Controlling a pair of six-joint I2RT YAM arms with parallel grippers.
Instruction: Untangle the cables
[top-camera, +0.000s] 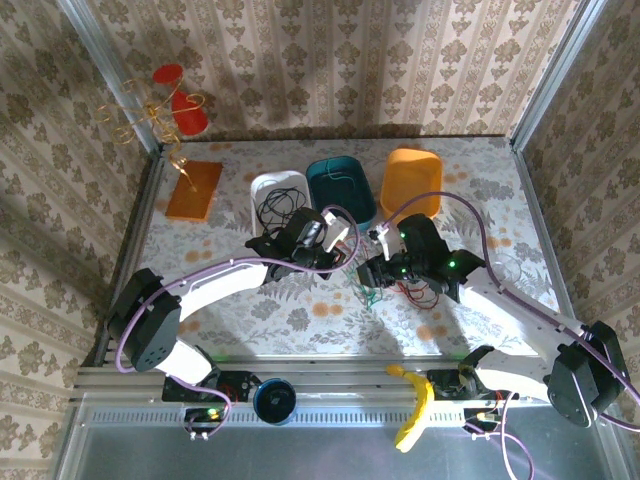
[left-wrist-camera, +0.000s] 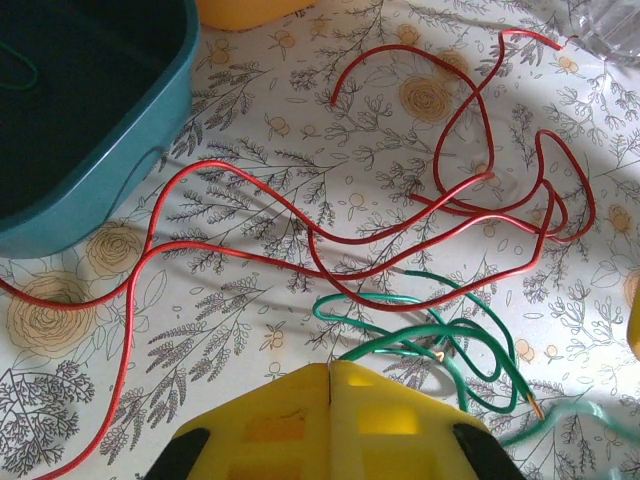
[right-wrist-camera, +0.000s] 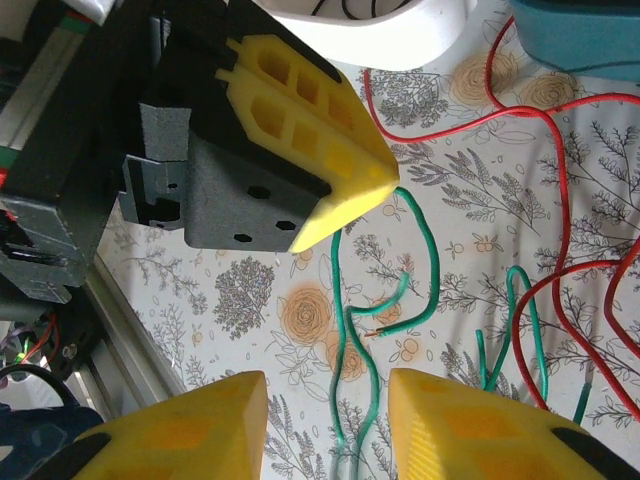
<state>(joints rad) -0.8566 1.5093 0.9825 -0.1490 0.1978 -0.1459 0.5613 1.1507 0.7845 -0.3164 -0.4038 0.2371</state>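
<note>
— Green was the one that mattered. Where did we find it, starting from our left?

— Our left fingers (left-wrist-camera: 330, 400) were pressed fully together, and the green cable (right-wrist-camera: 436, 270) came out right at their tips. We could not tell whether a strand was actually pinched there. From that point it ran over the table (left-wrist-camera: 220, 330) toward the right arm.

— And how did it lie against that side?

— It lay lengthwise in the gap of our right fingers (top-camera: 380, 268), which stood partly apart with nothing in them. We judged that a plain close would catch it, since it ran between them, not beside them.

— So which arm was nearer?

— Both were on it; the right simply had no grip. From above, our two arms reached forward and bent inward, wrists nearly meeting mid-table, just in front of the teal bin (left-wrist-camera: 100, 150).

— And the other cables?

— The red cable (left-wrist-camera: 215, 165) sprawled in loose loops on the table, meeting the green in places. The black cable (top-camera: 280, 208) lay coiled in the white bin (top-camera: 262, 185).
</note>
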